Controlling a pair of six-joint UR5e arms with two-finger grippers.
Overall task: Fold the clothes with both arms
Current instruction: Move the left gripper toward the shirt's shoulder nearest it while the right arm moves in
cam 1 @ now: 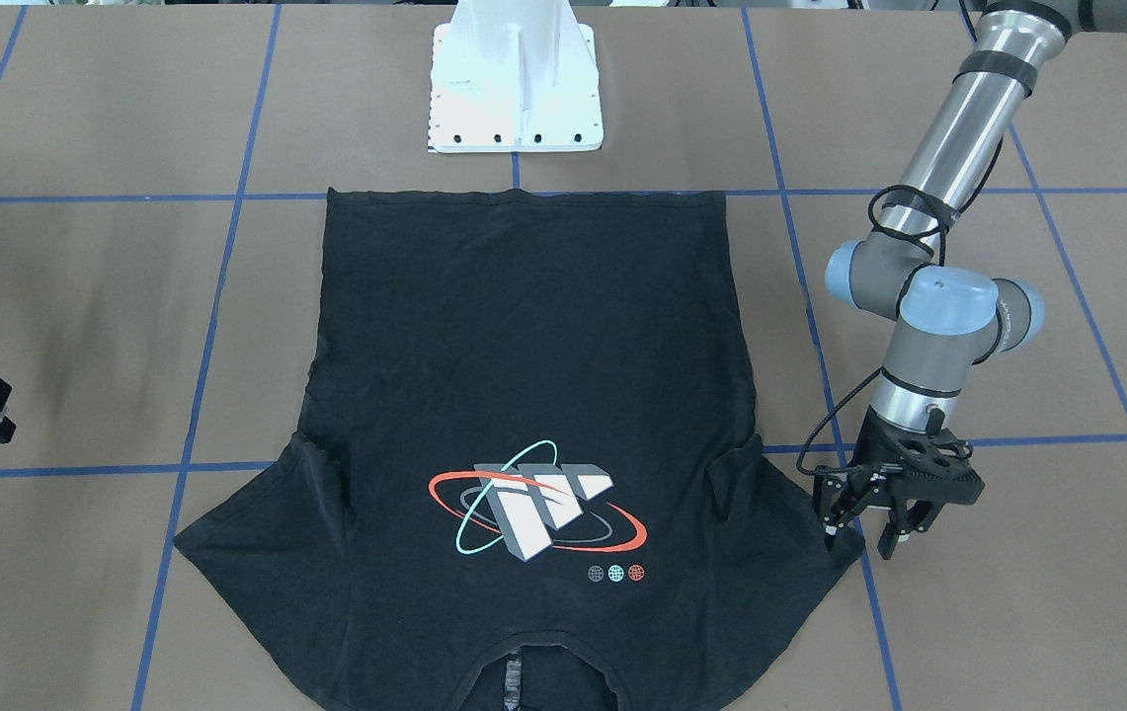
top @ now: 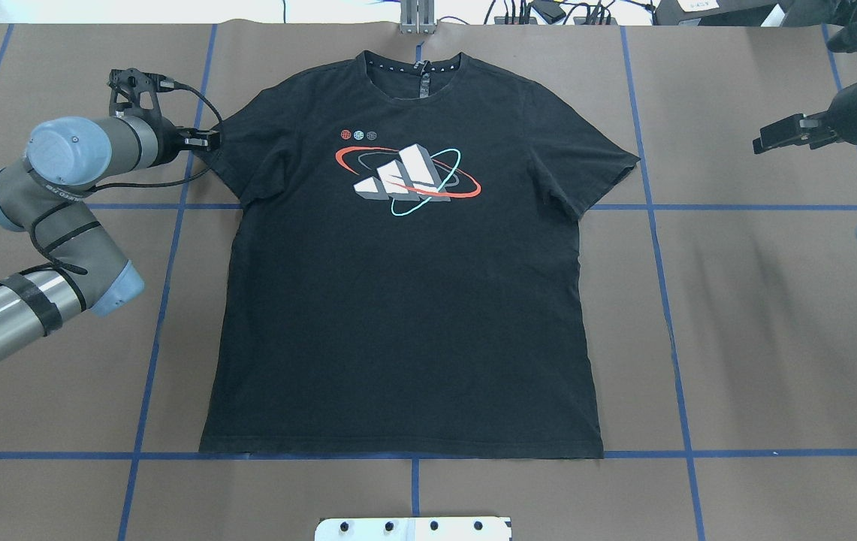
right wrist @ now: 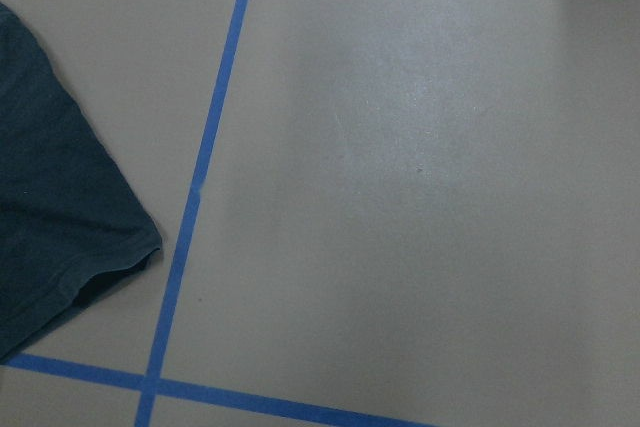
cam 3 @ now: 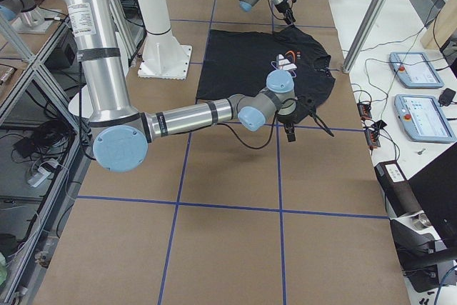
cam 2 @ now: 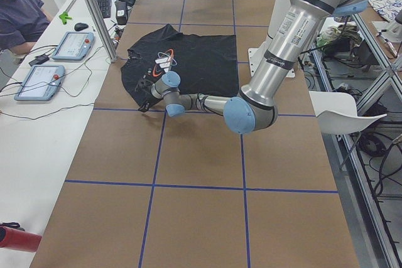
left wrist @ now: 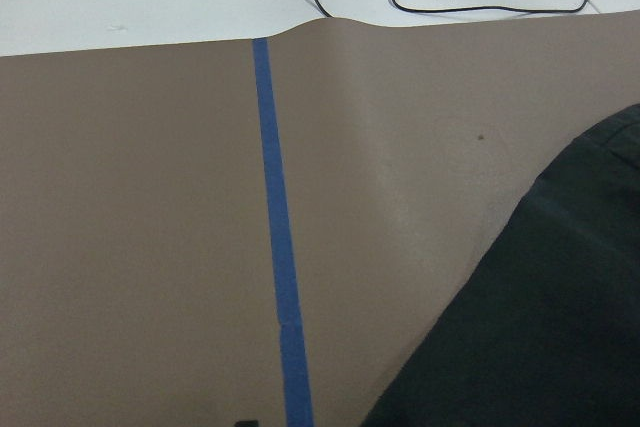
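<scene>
My left gripper [cam 1: 863, 538] has its fingers [cam 1: 830, 513] spread and holds nothing. They stand right at the hem of the nearer sleeve [cam 1: 800, 523], and I cannot tell whether they touch the cloth. The black T-shirt [top: 405, 315] lies flat, print up, on the brown table [top: 758, 338], stretching away from that gripper. My right gripper [top: 777, 137] hangs well apart from the other sleeve [top: 593, 161]; I cannot tell whether its fingers are spread.
</scene>
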